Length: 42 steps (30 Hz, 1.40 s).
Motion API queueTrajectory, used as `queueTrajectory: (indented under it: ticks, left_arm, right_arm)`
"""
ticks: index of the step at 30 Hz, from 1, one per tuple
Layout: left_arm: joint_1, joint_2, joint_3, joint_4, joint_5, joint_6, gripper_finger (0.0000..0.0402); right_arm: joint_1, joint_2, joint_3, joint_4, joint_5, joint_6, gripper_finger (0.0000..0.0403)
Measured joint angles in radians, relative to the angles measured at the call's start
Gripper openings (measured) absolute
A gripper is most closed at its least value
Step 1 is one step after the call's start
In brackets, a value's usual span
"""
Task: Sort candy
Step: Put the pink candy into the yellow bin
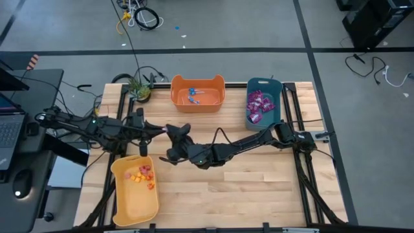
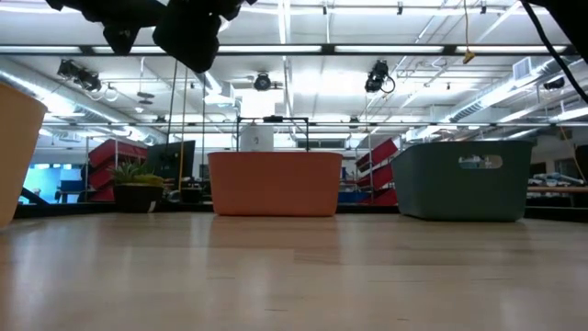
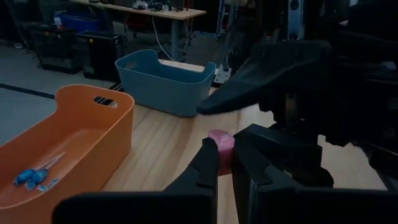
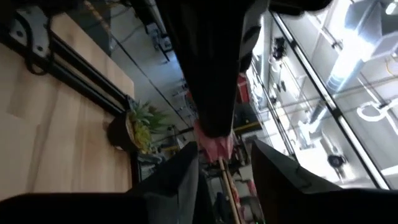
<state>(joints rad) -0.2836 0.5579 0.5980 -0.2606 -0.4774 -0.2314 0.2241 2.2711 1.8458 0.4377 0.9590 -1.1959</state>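
Pale wooden tabletop (image 1: 246, 188) spreads beneath us. Our left gripper (image 3: 225, 163), mid-table, is clenched on a pink candy (image 3: 221, 144); our right gripper (image 4: 225, 167) (fingers spread) sits just beside it, released. Beyond, blue lollipops (image 1: 193, 95) lie in the orange bin (image 1: 197, 103); no readable labels.

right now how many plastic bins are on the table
3: an orange bin at the far edge, a teal bin at far right, a yellow bin near left.
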Motion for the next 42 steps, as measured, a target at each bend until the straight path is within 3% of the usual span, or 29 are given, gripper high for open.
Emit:
queueTrajectory:
  ticks: [8, 11, 17, 22, 24, 30, 42]
  left_arm:
    - [0.0, -0.079, 0.0, 0.002, -0.045, 0.019, 0.0015]
    - [0.0, -0.124, 0.0, -0.016, -0.01, 0.019, 0.0015]
    - [0.0, -0.177, 0.021, -0.215, 0.214, -0.065, 0.0015]
    - [-0.015, -0.169, 0.05, -0.478, 0.57, -0.09, 0.0015]
    - [-0.029, -0.163, 0.056, -0.595, 0.653, -0.1, 0.0015]
    - [-0.056, -0.118, 0.057, -0.952, 0.641, -0.305, 0.0015]
    - [-0.093, -0.047, 0.056, -0.954, 0.629, -0.323, 0.0018]
  right_arm:
    - [0.01, 0.0, 0.0, 0.011, 0.114, 0.0, 0.0157]
    - [0.016, 0.0, 0.0, 0.011, 0.183, -0.007, 0.0157]
    - [0.041, 0.0, 0.0, -0.037, 0.351, -0.03, 0.0156]
    - [0.053, 0.0, 0.0, -0.106, 0.38, 0.043, 0.0157]
    - [0.053, 0.0, 0.0, -0.116, 0.379, 0.065, 0.0157]
    - [0.05, 0.0, 0.0, -0.15, 0.374, 0.127, 0.0156]
    - [0.017, 0.0, 0.0, -0.162, 0.298, 0.182, 0.0156]
